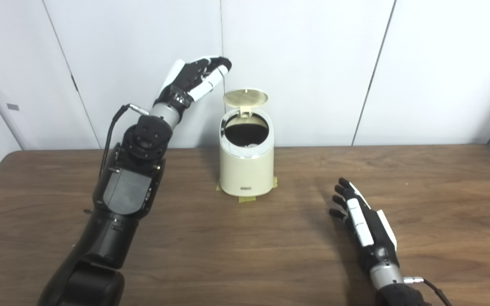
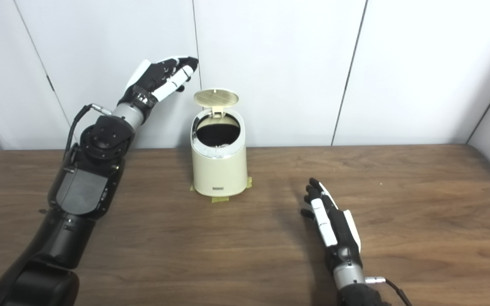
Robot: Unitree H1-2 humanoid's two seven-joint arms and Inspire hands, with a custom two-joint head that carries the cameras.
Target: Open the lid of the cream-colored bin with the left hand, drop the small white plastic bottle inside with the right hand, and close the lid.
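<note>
Both hands empty, fingers apart — left hand point(image 1: 196, 80) raised beside lid point(image 1: 245, 97), right hand point(image 1: 360, 212) low over table point(image 1: 440, 191). Bin point(image 1: 246, 163) upright, lid tipped back, mouth facing up — open tabletop all round.

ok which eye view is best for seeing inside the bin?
Left eye view, marginally: the cream bin sits nearer centre, its dark opening beneath the raised lid. Right eye view shows the same opening; contents unclear in both.

Wood-grain table point(image 1: 245, 255), dark brown, bare over most of its top. Yellow tape point(image 1: 247, 198) stuck flat on it, tabs showing at front and both sides. White panel wall point(image 1: 313, 63) behind, dark vertical seams. Small grey tag point(image 1: 12, 106) on far-left panel.
</note>
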